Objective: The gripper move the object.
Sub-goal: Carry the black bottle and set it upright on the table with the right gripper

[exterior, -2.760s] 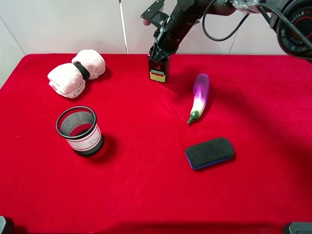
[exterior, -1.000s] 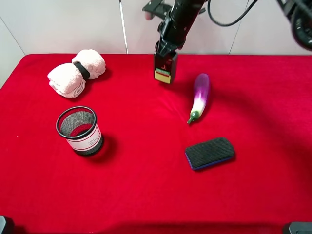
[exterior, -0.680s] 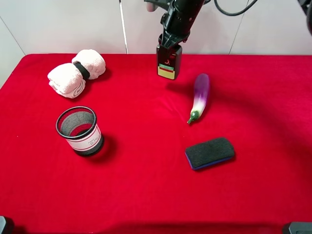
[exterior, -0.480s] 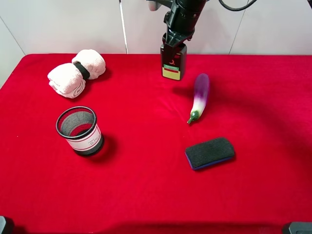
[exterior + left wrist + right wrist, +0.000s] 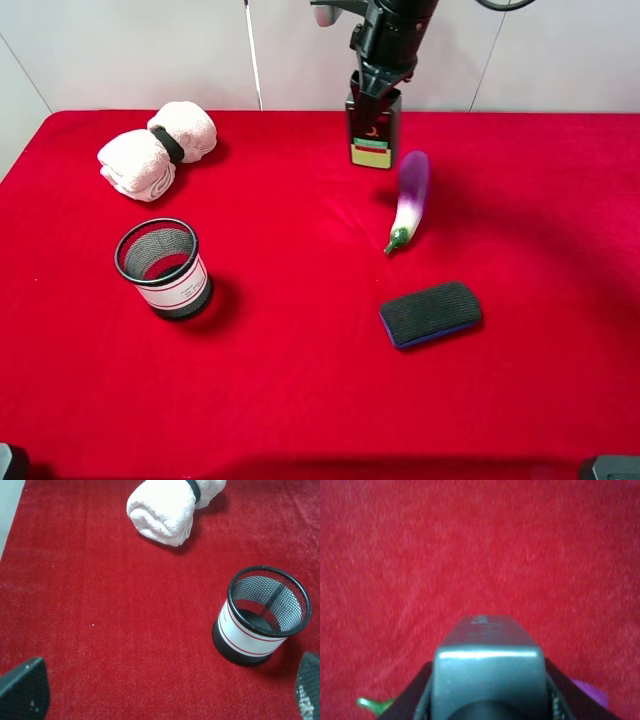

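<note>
right hand (image 5: 376,85) gripping flat dark box by its top, box hanging below hand | we judge it rigid, light, slick-sided | best hold: upper body, across its flat faces

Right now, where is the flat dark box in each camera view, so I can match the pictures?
Exterior high: the flat dark box is at top centre, gripped from above by the right gripper, just up-left of the eggplant.
Left wrist: not in it; only the mesh cup and towel roll show.
Right wrist: the blurred grey block in the near middle, between the fingers.
Shared landmark: the eggplant, its green stem showing beside the box.
</note>
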{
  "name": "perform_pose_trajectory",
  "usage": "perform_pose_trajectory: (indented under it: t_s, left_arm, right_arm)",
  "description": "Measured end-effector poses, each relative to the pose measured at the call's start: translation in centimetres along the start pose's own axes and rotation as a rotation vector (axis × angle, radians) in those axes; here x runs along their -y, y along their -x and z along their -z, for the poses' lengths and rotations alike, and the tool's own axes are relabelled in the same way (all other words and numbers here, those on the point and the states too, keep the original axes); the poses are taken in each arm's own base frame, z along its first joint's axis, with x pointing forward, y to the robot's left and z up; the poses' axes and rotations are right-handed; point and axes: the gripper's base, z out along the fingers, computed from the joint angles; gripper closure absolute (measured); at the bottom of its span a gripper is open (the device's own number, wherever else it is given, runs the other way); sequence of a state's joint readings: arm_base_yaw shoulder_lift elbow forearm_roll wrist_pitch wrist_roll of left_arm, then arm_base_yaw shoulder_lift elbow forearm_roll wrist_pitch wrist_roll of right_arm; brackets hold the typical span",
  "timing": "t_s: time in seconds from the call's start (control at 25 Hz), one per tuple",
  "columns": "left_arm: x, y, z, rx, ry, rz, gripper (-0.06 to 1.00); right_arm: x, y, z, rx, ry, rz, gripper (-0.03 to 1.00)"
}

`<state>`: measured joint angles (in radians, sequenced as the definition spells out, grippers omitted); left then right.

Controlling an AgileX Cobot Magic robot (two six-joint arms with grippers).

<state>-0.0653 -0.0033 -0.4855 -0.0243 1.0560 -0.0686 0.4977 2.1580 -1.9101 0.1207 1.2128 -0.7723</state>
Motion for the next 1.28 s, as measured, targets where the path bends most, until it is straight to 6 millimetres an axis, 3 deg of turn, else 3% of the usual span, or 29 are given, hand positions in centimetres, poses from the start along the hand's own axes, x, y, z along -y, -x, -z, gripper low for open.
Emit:
perform_pose_trajectory:
  t_s: [0.76, 1.28]
  left_arm:
    - [0.0, 0.0, 0.0, 0.000, 0.000, 0.000, -0.04]
    - [0.0, 0.0, 0.0, 0.000, 0.000, 0.000, -0.04]
  right_arm:
    - [-0.1, -9.6, 3.0, -0.033, -0.030, -0.152, 0.68]
    - [2.2, -13.3, 3.5, -0.041, -0.049, -0.278, 0.68]
